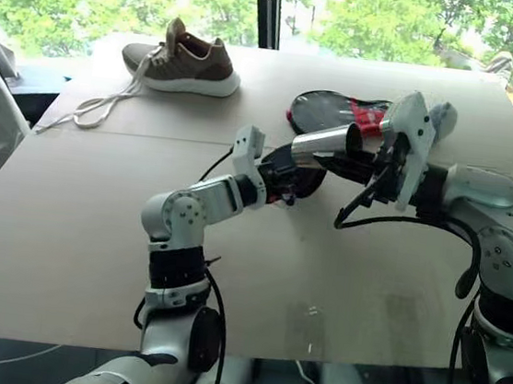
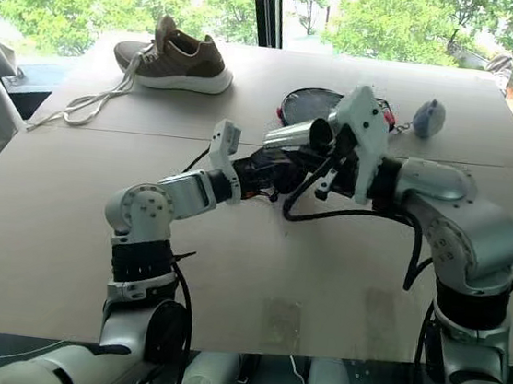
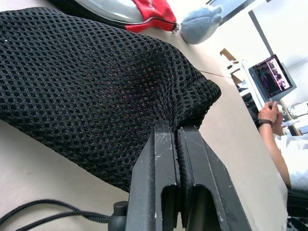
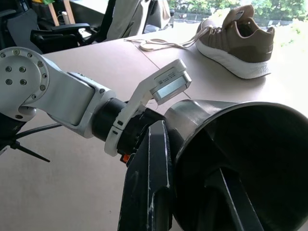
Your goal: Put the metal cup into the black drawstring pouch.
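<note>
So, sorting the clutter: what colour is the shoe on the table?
The shoe is brown with a white sole and pale laces, clearest in the right wrist view.

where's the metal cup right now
In the head views the metal cup is held off the table, on its side, in the right gripper, beside the black drawstring pouch.

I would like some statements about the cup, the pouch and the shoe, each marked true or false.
1. The right gripper holds the metal cup by its rim. True.
2. The cup stands upright on the table. False: it is lifted and lies sideways.
3. The left gripper is shut on the black drawstring pouch. True.
4. The shoe is inside the pouch. False: it sits on the table, far from it.
</note>
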Action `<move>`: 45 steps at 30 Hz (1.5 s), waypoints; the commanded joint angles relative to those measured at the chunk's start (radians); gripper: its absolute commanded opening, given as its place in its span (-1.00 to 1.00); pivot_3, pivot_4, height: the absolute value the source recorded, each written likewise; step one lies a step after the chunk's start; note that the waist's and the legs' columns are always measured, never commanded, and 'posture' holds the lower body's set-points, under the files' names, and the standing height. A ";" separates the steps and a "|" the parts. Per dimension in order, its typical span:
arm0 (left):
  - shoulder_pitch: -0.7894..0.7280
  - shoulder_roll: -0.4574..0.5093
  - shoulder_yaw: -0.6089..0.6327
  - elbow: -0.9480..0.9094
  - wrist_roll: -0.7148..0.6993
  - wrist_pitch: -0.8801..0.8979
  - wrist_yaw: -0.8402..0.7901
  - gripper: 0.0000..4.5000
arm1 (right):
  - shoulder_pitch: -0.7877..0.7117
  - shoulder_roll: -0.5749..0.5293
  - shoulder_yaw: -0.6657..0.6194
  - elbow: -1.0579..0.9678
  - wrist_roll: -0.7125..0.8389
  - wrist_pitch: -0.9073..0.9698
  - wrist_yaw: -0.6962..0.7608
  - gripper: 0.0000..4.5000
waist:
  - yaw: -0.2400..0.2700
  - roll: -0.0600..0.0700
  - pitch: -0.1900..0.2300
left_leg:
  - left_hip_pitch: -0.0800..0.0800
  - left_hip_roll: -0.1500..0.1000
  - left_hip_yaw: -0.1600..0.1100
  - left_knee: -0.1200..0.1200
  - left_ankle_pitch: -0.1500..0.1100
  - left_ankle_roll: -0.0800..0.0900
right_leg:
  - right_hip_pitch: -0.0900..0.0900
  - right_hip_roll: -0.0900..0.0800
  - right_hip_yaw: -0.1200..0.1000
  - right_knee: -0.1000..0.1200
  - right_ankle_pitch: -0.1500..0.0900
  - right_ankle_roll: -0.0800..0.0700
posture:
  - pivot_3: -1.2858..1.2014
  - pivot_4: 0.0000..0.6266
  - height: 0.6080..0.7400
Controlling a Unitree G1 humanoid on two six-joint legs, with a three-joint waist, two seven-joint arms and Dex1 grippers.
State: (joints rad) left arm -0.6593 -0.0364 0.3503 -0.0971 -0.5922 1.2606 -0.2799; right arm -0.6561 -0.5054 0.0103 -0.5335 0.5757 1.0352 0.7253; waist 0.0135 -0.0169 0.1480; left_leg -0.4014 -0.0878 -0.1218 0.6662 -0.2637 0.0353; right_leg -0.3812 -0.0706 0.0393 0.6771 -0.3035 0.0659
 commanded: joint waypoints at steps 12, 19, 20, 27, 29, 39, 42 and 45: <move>0.002 0.086 0.036 -0.118 -0.295 0.187 -0.065 -1.00 | 0.034 0.007 0.050 0.140 -0.098 -0.127 -0.095 -0.98 | -0.026 0.000 0.000 | 0.001 0.001 0.001 -0.001 0.000 0.000 | 0.000 0.001 0.001 0.001 0.000 0.000 | 0.03 -0.52 1.00; 0.001 0.091 0.000 -0.112 -0.329 0.163 -0.061 -1.00 | 0.092 0.026 0.141 0.095 -0.148 -0.179 -0.110 -0.98 | -0.025 0.000 0.000 | 0.001 0.000 0.001 0.000 0.000 0.000 | 0.000 0.001 0.001 0.001 0.000 0.000 | 0.03 -0.52 1.00; 0.001 0.090 -0.006 -0.109 -0.330 0.159 -0.061 -1.00 | 0.105 0.005 0.182 0.087 -0.187 -0.228 -0.093 -0.98 | -0.025 0.000 0.000 | 0.001 0.000 0.001 -0.001 0.000 0.000 | 0.000 0.001 0.001 0.001 0.000 0.000 | 0.03 -0.52 1.00; -0.019 0.106 -0.037 -0.065 -0.318 0.104 -0.075 -1.00 | 0.160 -0.099 0.310 0.120 -0.366 -0.623 0.059 -0.98 | -0.025 0.000 0.000 | 0.002 0.000 0.001 0.000 0.000 0.000 | 0.000 0.001 0.000 0.000 0.000 0.000 | 0.03 -0.52 1.00; -0.022 0.112 -0.051 -0.056 -0.316 0.089 -0.082 -1.00 | 0.163 -0.086 0.309 0.146 -0.388 -0.663 0.053 -0.98 | -0.026 0.000 0.000 | 0.002 0.000 0.001 0.000 0.000 0.000 | 0.000 0.001 0.000 0.001 0.000 0.000 | 0.03 -0.52 1.00; 0.013 0.109 -0.080 -0.085 -0.407 0.108 -0.107 -1.00 | 0.184 0.278 0.040 0.218 -0.086 -0.379 -0.180 -0.98 | -0.025 0.000 0.000 | 0.003 0.001 0.000 -0.001 0.000 0.000 | 0.000 0.001 0.001 0.000 0.000 0.000 | 0.03 -0.52 1.00; 0.007 0.109 -0.089 -0.090 -0.438 0.118 -0.101 -1.00 | 0.178 0.446 -0.111 0.234 0.100 -0.262 -0.330 -0.98 | -0.026 0.000 0.000 | 0.003 0.001 -0.001 -0.001 0.000 0.000 | 0.000 0.001 0.001 0.001 0.000 0.000 | 0.03 -0.52 1.00; 0.002 0.123 -0.105 -0.111 -0.482 0.134 -0.121 -1.00 | 0.181 0.564 -0.243 0.243 0.363 -0.155 -0.440 -0.98 | -0.026 0.001 0.000 | 0.003 0.000 -0.001 -0.001 0.000 -0.001 | 0.000 0.001 0.001 0.001 0.000 0.000 | 0.03 -0.52 1.00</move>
State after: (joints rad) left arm -0.6563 0.0867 0.3011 -0.1703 -1.0293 1.3500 -0.3788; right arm -0.4460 0.0313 -0.1665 -0.2537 0.7727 0.8442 0.3337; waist -0.0121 -0.0162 0.1484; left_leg -0.3986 -0.0875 -0.1230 0.6648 -0.2633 0.0346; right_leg -0.3815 -0.0692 0.0404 0.6781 -0.3035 0.0657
